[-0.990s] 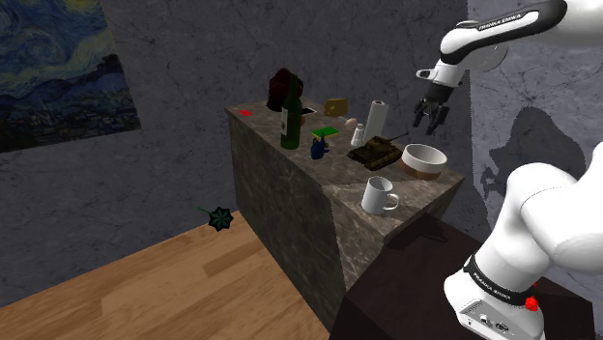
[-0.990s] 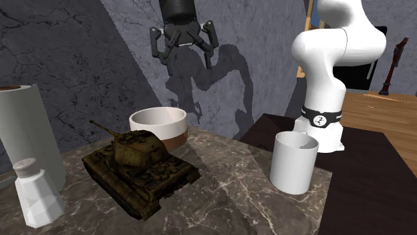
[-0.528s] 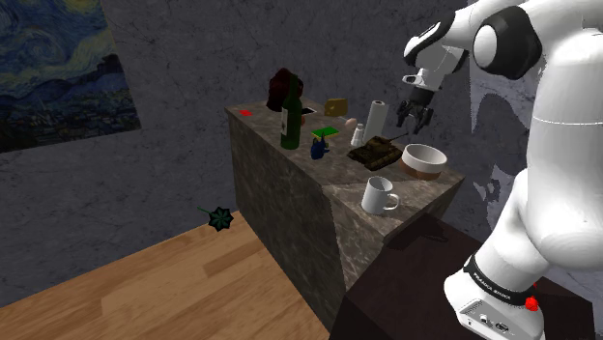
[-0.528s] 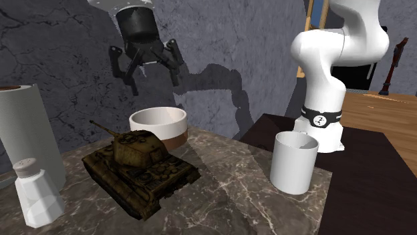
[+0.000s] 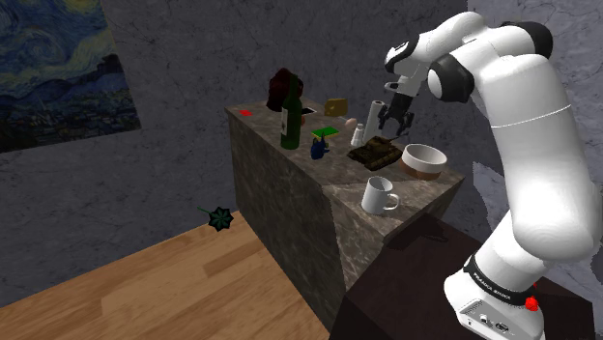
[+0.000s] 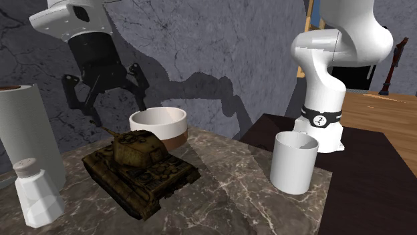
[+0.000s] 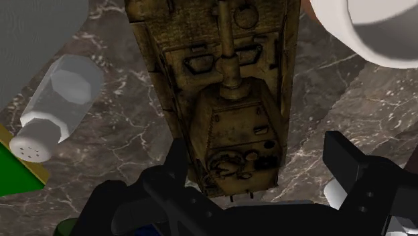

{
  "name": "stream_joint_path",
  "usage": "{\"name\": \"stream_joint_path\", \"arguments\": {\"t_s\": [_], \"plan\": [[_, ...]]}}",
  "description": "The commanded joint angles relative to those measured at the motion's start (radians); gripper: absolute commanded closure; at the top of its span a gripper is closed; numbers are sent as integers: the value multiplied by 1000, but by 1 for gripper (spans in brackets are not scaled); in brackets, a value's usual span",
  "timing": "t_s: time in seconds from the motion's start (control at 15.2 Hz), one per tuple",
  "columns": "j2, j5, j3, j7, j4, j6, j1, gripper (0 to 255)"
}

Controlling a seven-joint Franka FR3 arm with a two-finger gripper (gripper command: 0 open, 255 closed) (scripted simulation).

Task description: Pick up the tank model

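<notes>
The tank model [image 6: 140, 170] is olive-brown with a turret and a thin gun barrel; it rests on the marble counter [image 6: 227, 193]. From the shoulder camera the tank model [image 5: 375, 152] lies between a paper towel roll and a bowl. My black gripper [image 6: 107, 100] hangs open just above the tank's turret, fingers spread. In the wrist view the tank model [image 7: 228, 87] lies lengthwise straight under the gripper [image 7: 264, 167], whose fingers [image 7: 345, 161] stand wide apart on either side of the turret without touching it.
A white bowl with a brown base [image 6: 159, 125] stands right behind the tank. A white mug [image 6: 294, 162] sits toward the robot's base. A paper towel roll [image 6: 27, 127] and a white shaker [image 6: 37, 190] flank the tank's other side. A green bottle [image 5: 290, 118] stands farther along the counter.
The gripper has swung across from above the bowl toward the paper towel roll and dropped lower, ending just over the tank's turret. It stayed open. The tank has not moved.
</notes>
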Motion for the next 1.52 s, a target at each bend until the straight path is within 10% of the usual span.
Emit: {"name": "stream_joint_path", "arguments": {"t_s": [0.0, 0.46, 0.53, 1.45], "plan": [[20, 12, 14, -13, 10, 7, -11, 0], [53, 36, 32, -35, -16, 54, -16, 0], [53, 36, 32, -35, -17, 54, -16, 255], [23, 14, 16, -16, 7, 12, -12, 255]]}}
